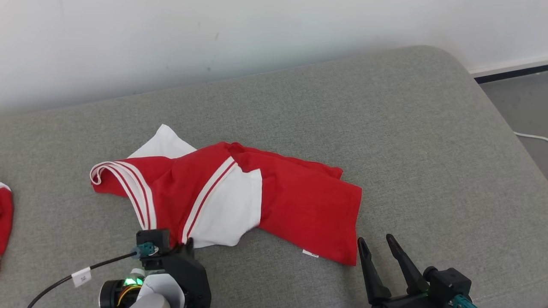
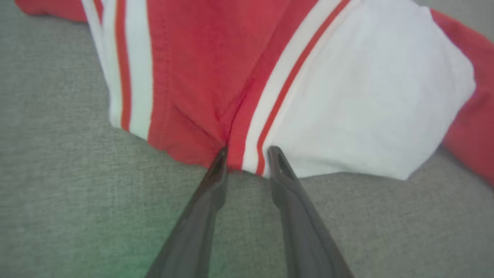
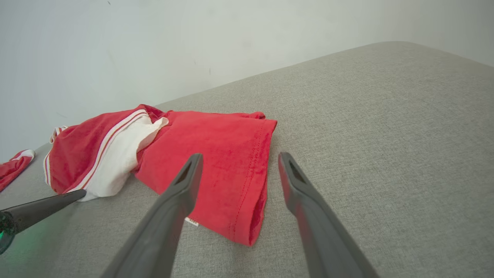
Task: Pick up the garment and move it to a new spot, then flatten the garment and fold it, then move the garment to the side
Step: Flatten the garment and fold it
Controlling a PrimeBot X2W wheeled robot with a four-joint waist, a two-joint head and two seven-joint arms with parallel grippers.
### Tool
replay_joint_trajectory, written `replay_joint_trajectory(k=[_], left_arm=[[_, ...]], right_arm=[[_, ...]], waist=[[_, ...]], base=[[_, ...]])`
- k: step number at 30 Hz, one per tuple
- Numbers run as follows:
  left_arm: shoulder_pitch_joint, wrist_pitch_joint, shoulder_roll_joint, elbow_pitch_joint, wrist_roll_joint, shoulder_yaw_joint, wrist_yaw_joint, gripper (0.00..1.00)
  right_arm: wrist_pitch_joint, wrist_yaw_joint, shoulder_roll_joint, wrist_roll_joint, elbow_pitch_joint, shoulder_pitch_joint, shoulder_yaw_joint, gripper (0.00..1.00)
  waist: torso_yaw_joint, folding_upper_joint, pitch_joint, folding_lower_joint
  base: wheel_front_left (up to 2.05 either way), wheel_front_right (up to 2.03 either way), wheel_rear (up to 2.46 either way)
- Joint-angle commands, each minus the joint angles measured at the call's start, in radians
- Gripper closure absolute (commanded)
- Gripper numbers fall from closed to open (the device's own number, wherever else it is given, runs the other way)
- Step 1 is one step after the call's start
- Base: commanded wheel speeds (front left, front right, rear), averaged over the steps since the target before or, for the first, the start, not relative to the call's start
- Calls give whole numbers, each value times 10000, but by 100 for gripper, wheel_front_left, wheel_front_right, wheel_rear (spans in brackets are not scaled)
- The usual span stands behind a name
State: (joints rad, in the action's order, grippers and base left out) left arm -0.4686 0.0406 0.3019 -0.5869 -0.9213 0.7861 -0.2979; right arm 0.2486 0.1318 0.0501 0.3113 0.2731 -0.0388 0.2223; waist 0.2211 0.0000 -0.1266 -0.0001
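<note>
**Left gripper straddling the striped hem; garment crumpled**

The red and white knit garment (image 1: 299, 201) is lying rumpled, a grey woven upholstered cushion (image 1: 428, 149) spreading out beneath it on all sides. Its right half is sitting as a flat, smooth red panel with a stitched hem. Its left half is bunching into soft folds, showing a white panel and bands of white ribbing with thin red stripes. A small white tag (image 1: 310, 253) is poking out from the garment's near edge.

The left gripper (image 2: 247, 150) is meeting the garment's near hem, where a red-and-white stripe reaches the edge. Its two dark tapered fingers are standing part-way apart, one tip on either side of that stripe. Grey weave is showing between them below the hem, so no pinch is showing. The right gripper (image 1: 376, 239) is hovering just beside the garment's near right corner, fingers spread wide and holding nothing.

A second piece of red cloth (image 1: 5, 214) is lying well to the garment's left. A plain white wall (image 1: 257, 34) is rising behind the garment.
</note>
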Motion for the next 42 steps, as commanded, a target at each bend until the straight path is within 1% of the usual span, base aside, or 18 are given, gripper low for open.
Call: replay_joint_trajectory(k=[1, 4, 8, 12, 16, 20, 26, 28, 30, 31, 33, 35, 38, 42], left_arm=[[267, 119, -44, -167, 42, 190, 78, 100], [311, -163, -3, -54, -133, -80, 29, 100], [559, -571, 244, 459, -506, -617, 58, 100], [882, -875, 796, 1502, -531, -971, -134, 100], [1248, -963, 1490, 3074, -288, -1080, -474, 100], [1700, -651, 2093, 5010, -159, -1034, -1047, 100], [2308, 76, 2958, 7842, 146, -934, -2205, 100], [2532, 401, 3281, 8493, 190, -872, -2529, 100], [2641, 564, 3439, 8877, 95, -927, -2715, 100], [2688, 664, 3588, 8848, 113, -920, -2743, 100], [2687, 691, 3623, 8759, 82, -927, -2699, 100], [2504, 721, 3696, 8307, 25, -947, -2501, 100], [2020, 753, 3710, 7152, -43, -1035, -2045, 100], [1148, 467, 3512, 5160, 118, -1099, -1301, 100]], right_arm=[[77, -22, 5, 80, 16, -48, 26, 0], [99, -22, 5, 94, 46, -45, -4, 0], [97, -22, 5, 36, 70, 81, -35, 0], [107, -22, 3, -47, 70, 192, -97, 0], [38, -22, 5, -121, 51, 274, -154, 0], [-37, -22, 5, -164, -22, 367, -183, 0], [-127, -22, 6, -223, -133, 484, -244, 0], [-165, -22, 5, -228, -145, 535, -225, 0], [-170, -22, 5, -219, -172, 535, -210, 0], [-173, -22, 8, -216, -182, 526, -202, 0], [-169, -22, 6, -211, -200, 501, -192, 0], [-191, -22, 5, -215, -245, 402, -138, 0], [-238, -22, 6, -268, -313, 221, -80, 0], [-277, -22, 5, -344, -391, 48, 9, 0]], waist=[[-23, 0, 14, 1], [-88, 0, 67, 1], [-189, 0, 191, 1], [-366, 0, 339, 1], [-568, 0, 501, 1], [-719, 0, 666, 1], [-892, 0, 849, 1], [-910, 0, 872, 1], [-922, 0, 865, 1], [-920, 0, 851, 1], [-919, 0, 813, 1], [-890, 0, 715, 1], [-796, 0, 485, 1], [-553, 0, 128, 1]], base=[[0, 0, 0], [0, 0, 0], [0, 0, 0], [0, 0, 0], [0, 0, 0], [0, 0, 0], [0, 0, 0], [0, 0, 0], [0, 0, 0], [0, 0, 0], [0, 0, 0], [0, 0, 0], [0, 0, 0], [0, 0, 0]])
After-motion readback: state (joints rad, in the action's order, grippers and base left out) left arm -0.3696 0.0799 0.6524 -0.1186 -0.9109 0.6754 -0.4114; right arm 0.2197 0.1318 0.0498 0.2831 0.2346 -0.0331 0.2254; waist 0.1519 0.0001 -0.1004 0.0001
